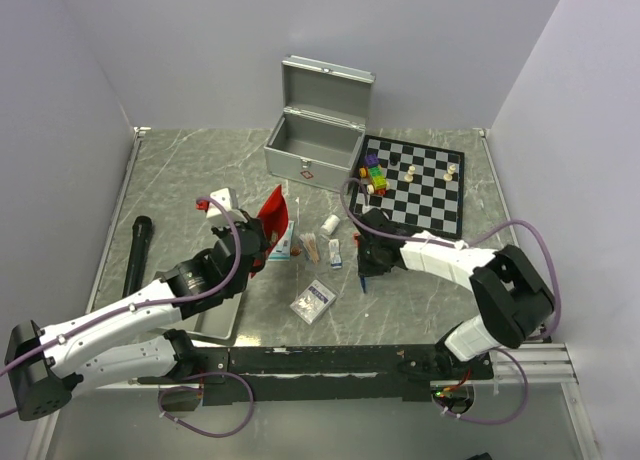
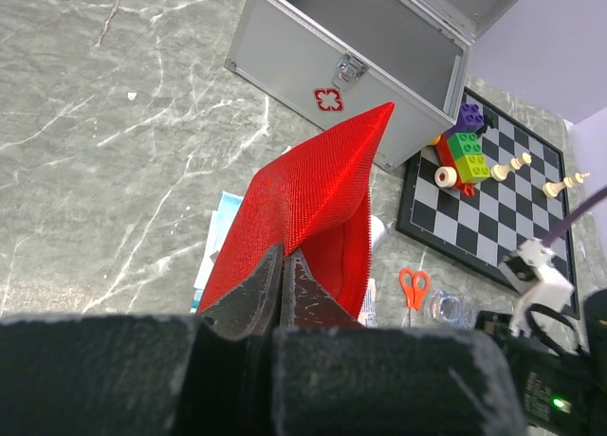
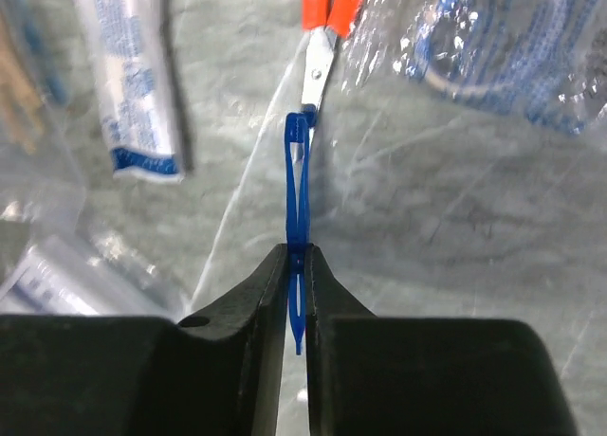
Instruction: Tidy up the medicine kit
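Observation:
The silver medicine case (image 1: pixel 312 145) stands open at the back; it also shows in the left wrist view (image 2: pixel 341 66). My left gripper (image 1: pixel 258 242) is shut on the edge of a red zip pouch (image 2: pixel 313 199) and holds it up, mouth open, above the table (image 2: pixel 285 256). My right gripper (image 3: pixel 297 251) is shut on blue plastic tweezers (image 3: pixel 297 180), held low over the table (image 1: pixel 365 265). Orange scissors (image 3: pixel 327 5) and a bagged tape roll (image 3: pixel 493 47) lie just beyond the tweezers. A white sachet (image 3: pixel 128 85) lies to their left.
A chessboard (image 1: pixel 420 185) with pieces and toy bricks (image 1: pixel 375 175) lies right of the case. A white roll (image 1: pixel 330 223), sachets and a gauze packet (image 1: pixel 313 300) lie between the arms. A grey tray (image 1: pixel 215 320) sits under the left arm, and a black cylinder (image 1: pixel 137 250) lies far left.

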`<control>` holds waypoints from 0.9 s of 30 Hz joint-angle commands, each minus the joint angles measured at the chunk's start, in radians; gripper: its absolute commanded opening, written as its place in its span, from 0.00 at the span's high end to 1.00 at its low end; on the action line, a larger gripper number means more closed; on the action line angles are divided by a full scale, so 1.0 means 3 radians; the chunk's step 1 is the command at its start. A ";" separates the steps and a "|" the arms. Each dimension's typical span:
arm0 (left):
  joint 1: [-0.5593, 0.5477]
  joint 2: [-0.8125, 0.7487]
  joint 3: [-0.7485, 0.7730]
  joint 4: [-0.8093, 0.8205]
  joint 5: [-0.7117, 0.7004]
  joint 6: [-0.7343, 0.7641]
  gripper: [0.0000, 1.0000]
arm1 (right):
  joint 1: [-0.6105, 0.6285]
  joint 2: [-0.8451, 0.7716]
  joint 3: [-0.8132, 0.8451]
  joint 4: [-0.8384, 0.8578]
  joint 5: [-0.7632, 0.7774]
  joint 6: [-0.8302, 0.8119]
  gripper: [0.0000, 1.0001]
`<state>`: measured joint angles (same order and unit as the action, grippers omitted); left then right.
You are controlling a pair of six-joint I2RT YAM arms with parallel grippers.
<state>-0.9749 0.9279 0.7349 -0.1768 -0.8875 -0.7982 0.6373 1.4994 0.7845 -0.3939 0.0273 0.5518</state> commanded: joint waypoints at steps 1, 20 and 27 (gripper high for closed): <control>-0.0008 0.0026 0.0030 0.0170 0.0013 0.0002 0.99 | 0.0029 -0.0421 0.0049 -0.0113 -0.0070 0.0047 0.90; -0.0013 0.0271 0.0240 0.0385 0.0310 0.0027 0.99 | 0.0044 -0.0688 0.0913 0.0786 -0.1548 0.0860 0.96; -0.0013 0.0389 0.0306 0.0512 0.0396 0.0038 0.99 | 0.0064 -0.0422 0.0944 0.1184 -0.1916 0.1259 0.96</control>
<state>-0.9749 1.0321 0.7769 -0.1043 -0.7948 -0.7956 0.6456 1.3426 1.0397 -0.1448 -0.4561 0.8337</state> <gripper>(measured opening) 0.023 0.142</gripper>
